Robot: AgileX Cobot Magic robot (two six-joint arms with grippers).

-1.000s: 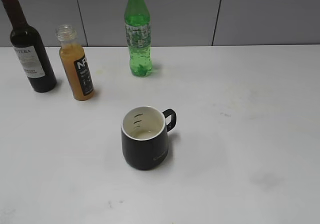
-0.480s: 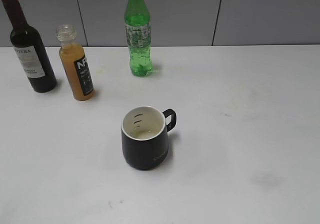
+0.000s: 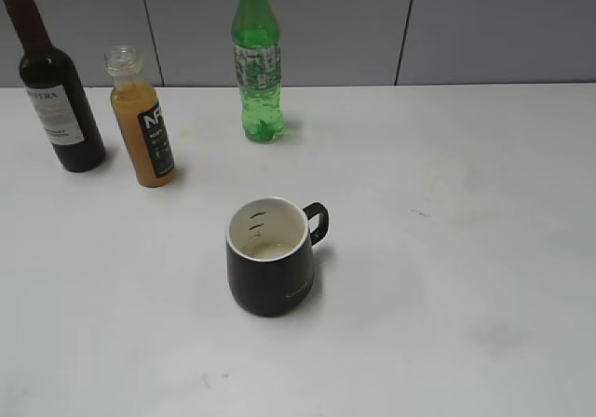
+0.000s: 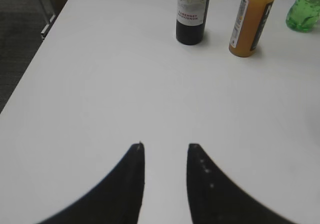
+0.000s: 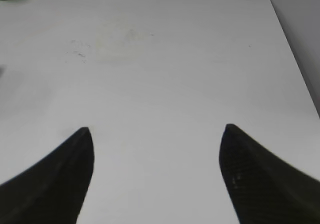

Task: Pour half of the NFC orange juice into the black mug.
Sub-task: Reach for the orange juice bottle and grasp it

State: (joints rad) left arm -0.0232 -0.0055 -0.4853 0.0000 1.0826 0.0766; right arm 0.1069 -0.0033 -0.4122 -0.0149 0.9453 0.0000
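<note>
The NFC orange juice bottle (image 3: 142, 124) stands upright and capless at the back left of the white table, full of cloudy orange liquid; it also shows in the left wrist view (image 4: 251, 20). The black mug (image 3: 271, 257) sits in the middle of the table, its white inside showing and its handle to the right. Neither arm shows in the exterior view. My left gripper (image 4: 165, 145) is open and empty over bare table, well short of the bottle. My right gripper (image 5: 156, 129) is wide open and empty over bare table.
A dark wine bottle (image 3: 53, 87) stands left of the juice and shows in the left wrist view (image 4: 192, 13). A green soda bottle (image 3: 257, 61) stands at the back centre. The table's left edge (image 4: 35, 59) and right edge (image 5: 295, 59) are in view.
</note>
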